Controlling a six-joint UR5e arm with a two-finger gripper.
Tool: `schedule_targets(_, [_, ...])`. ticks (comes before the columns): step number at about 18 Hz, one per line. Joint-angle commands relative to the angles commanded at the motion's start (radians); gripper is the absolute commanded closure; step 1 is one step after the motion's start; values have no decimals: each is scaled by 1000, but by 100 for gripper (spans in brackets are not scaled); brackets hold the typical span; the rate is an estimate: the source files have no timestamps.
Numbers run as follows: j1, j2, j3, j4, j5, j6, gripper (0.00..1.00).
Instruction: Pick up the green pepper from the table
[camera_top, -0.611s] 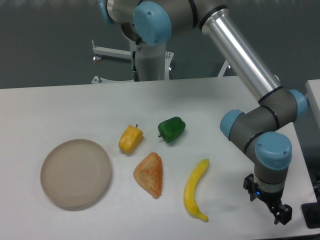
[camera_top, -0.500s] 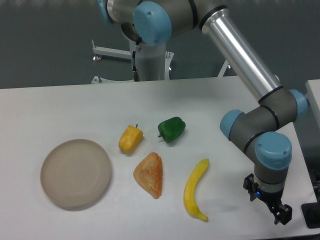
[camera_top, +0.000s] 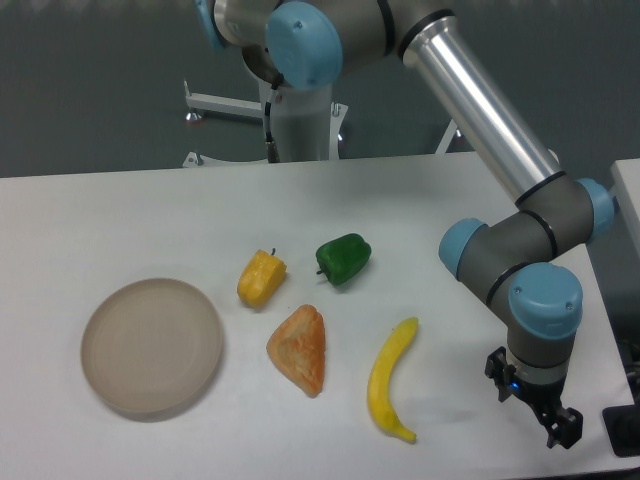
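Observation:
The green pepper (camera_top: 344, 257) is small, glossy and dark green, and lies on the white table (camera_top: 120, 220) near the middle. My gripper (camera_top: 553, 423) hangs low at the table's front right edge, far to the right of the pepper and apart from it. Its black fingers (camera_top: 565, 431) are small and seen from the side, but they are open. Nothing shows between them.
A yellow pepper (camera_top: 261, 278) lies just left of the green one. An orange bread piece (camera_top: 299, 349) and a yellow banana (camera_top: 390, 379) lie in front of it. A round beige plate (camera_top: 152, 345) sits at the left. The arm (camera_top: 500, 140) crosses above the right side.
The gripper has shifted very slightly to the left. Nothing else has moved.

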Motion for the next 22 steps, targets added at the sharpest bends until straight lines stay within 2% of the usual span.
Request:
schedule_targets(7, [-5,14,-11,-2,-2,-75,0])
schedule_targets(10, [-6,43,-50,-3,-5,-127,0])
schedule_targets(14, [3,161,-214,-3,-31,-179,0])
schedule_targets(17, [5,260,-349,-3,-31,-267,0])
schedule_targets(22, [3,392,-514,-11,-29,-344,0])
